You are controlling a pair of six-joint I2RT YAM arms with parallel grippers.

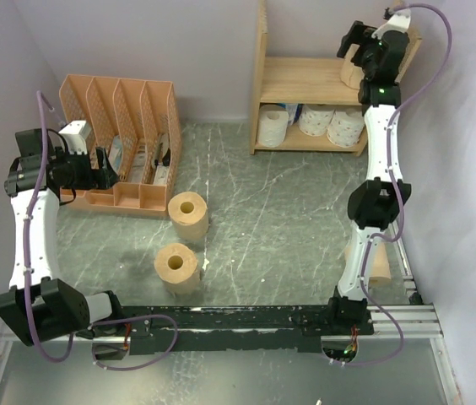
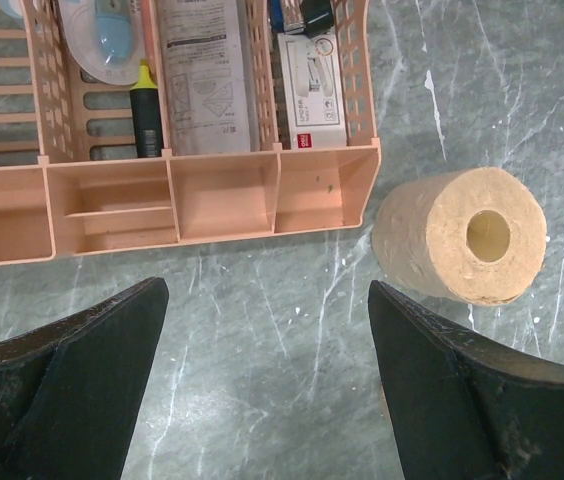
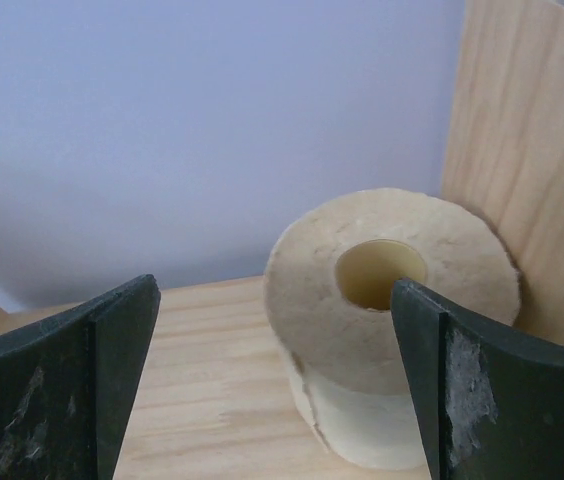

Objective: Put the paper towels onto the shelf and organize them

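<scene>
Top external: two tan rolls point(image 1: 188, 213), table point(image 1: 289, 211); three white rolls point(image 1: 316, 120), shelf point(image 1: 305, 80) (left tool point(image 1: 110, 179), right tool point(image 1: 354, 52) wide)

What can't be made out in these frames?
- Top view: tan-brown paper roll on light wooden shelf, upper tier, mostly hidden by right gripper.
- Top view: another tan roll, near right, mostly behind right arm.
- Top view: white rolls on lower tier, partly under upper tier; count unclear.

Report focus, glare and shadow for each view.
Top external: soft even light, no glare, shelf leaning with perspective. Left wrist: tan roll sharp, left pincer nearly black. Right wrist: shelved roll sharp, right pincer dark, scuffs visible.
</scene>
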